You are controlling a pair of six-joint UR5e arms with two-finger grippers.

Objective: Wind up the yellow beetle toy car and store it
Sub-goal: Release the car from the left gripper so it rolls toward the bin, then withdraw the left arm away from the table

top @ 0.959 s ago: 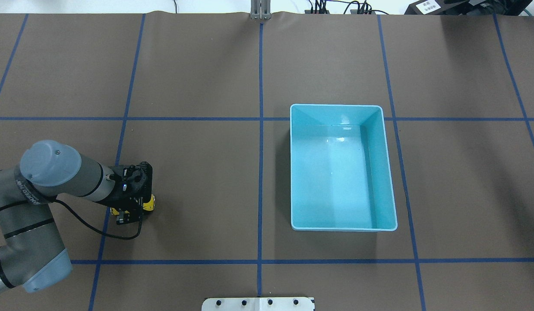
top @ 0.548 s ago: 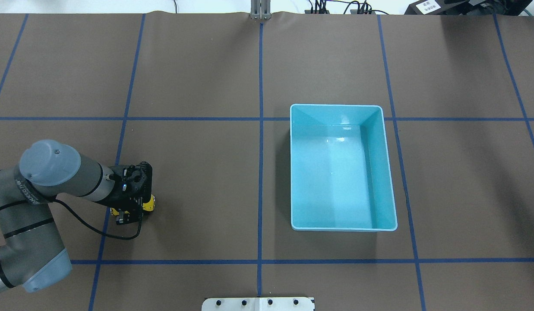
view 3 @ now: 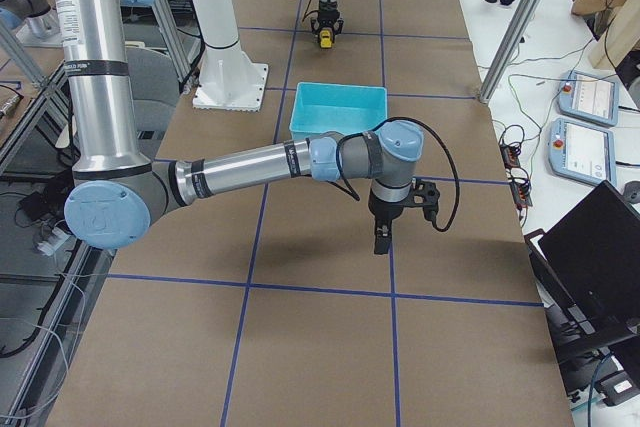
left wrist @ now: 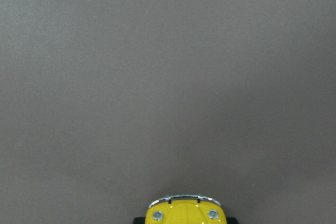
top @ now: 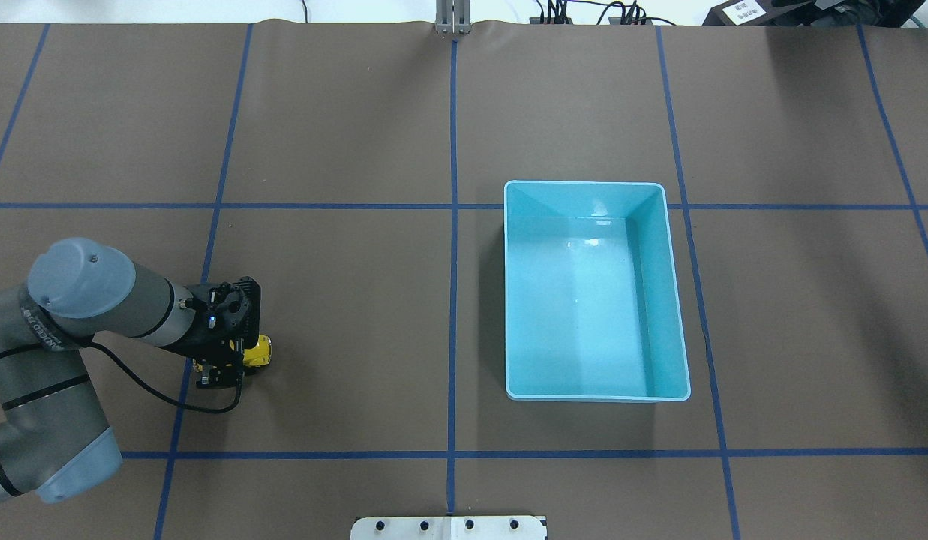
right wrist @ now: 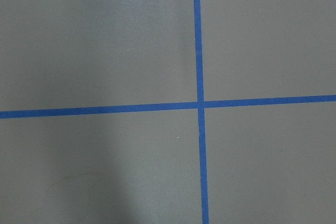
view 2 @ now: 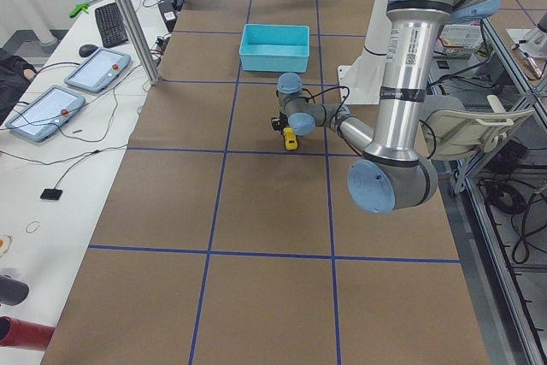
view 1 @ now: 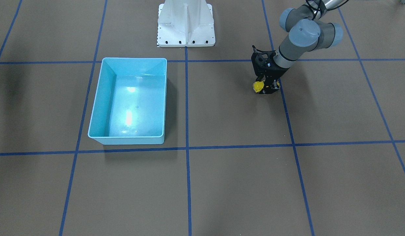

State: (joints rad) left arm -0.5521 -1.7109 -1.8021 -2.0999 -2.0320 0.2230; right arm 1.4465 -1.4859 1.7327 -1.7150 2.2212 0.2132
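Overhead exterior view: the left gripper (top: 235, 358) is low at the table's (top: 343, 300) left side, near the robot. Its jaws are opening to let go of the car (top: 262, 351), whose yellow end pokes out to the right. The bin (top: 657, 300) stands well apart, right of centre. The right gripper (view 3: 381, 237) hangs over blue tape lines; I cannot tell how its jaws stand.

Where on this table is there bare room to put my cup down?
The widest bare patch lies between the yellow beetle toy car and the light blue bin, along the middle tape line. The far squares beyond the bin are bare too. Crowded only around the left gripper, letting go of the car.
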